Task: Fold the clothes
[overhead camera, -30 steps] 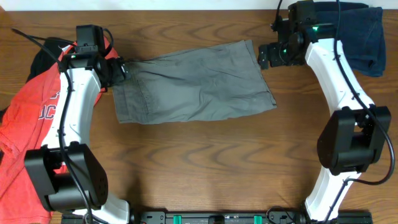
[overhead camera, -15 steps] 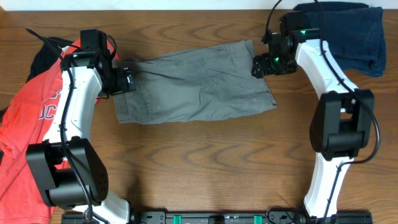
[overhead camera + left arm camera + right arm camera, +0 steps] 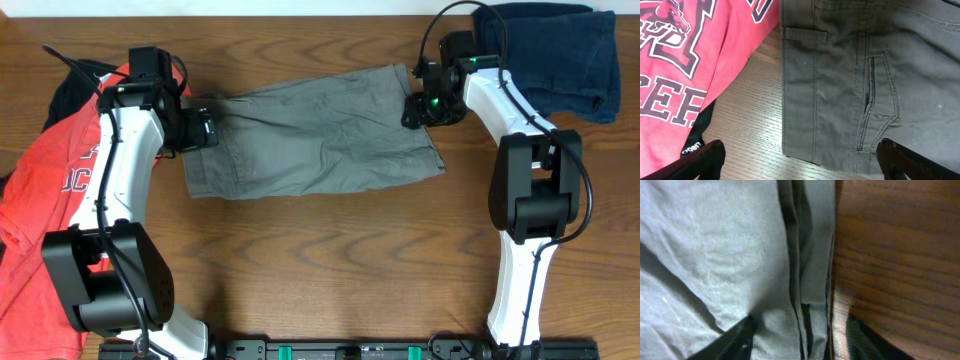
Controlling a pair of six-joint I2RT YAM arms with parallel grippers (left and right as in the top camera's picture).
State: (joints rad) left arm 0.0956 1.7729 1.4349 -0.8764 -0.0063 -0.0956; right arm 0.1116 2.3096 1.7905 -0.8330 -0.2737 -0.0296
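Grey shorts (image 3: 310, 140) lie flat across the middle of the table, waistband to the left. My left gripper (image 3: 205, 130) hovers over the waistband end. In the left wrist view it (image 3: 802, 162) stands wide open above the waistband's corner (image 3: 805, 125), with nothing between its fingers (image 3: 700, 160). My right gripper (image 3: 418, 108) is down at the right leg hem. In the right wrist view it (image 3: 800, 345) straddles the folded hem (image 3: 812, 280), half closed. One finger (image 3: 727, 342) rests on the cloth and the other is over the wood. The cloth is not pinched.
A red white-lettered T-shirt (image 3: 50, 190) lies in a heap at the left and reaches close to the waistband (image 3: 685, 65). A black garment (image 3: 68, 90) shows from under it. A navy garment (image 3: 565, 55) is bunched at the back right corner, behind the right arm.
My right gripper moved left and down onto the shorts' right hem and its jaws narrowed. The left gripper shifted slightly right early on and has since stayed open and still.
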